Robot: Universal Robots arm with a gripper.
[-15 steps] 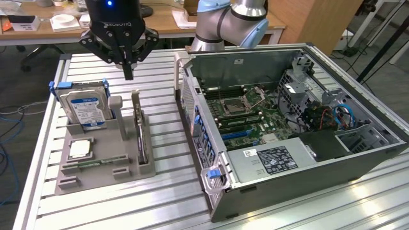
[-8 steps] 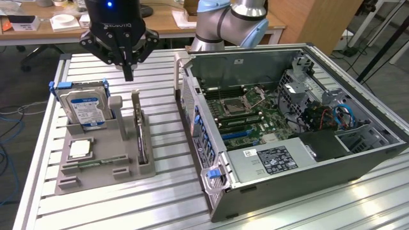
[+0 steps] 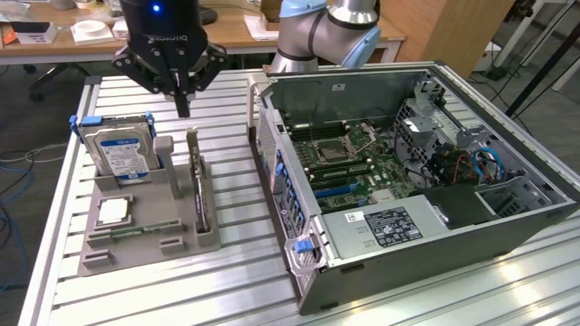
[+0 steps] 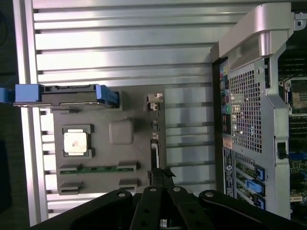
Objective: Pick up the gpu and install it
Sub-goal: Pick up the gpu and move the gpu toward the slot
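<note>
The gpu [image 3: 197, 185] stands on its long edge in a slot of the grey holder [image 3: 149, 238] on the slatted table, its silver end bracket at the far end. From the wrist it appears edge-on as a thin dark strip [image 4: 154, 143]. My black gripper [image 3: 184, 103] hangs a little above the gpu's far end without touching it, and its fingers meet in a point with nothing between them. In the wrist view the fingertips [image 4: 161, 176] sit together over the card's line.
The holder also carries a silver hard drive with a blue label [image 3: 122, 153], a square processor chip [image 3: 113, 212] and a memory stick [image 4: 98, 168]. An open computer case [image 3: 507, 231] with its motherboard [image 3: 349, 163] lies at the exterior view's right.
</note>
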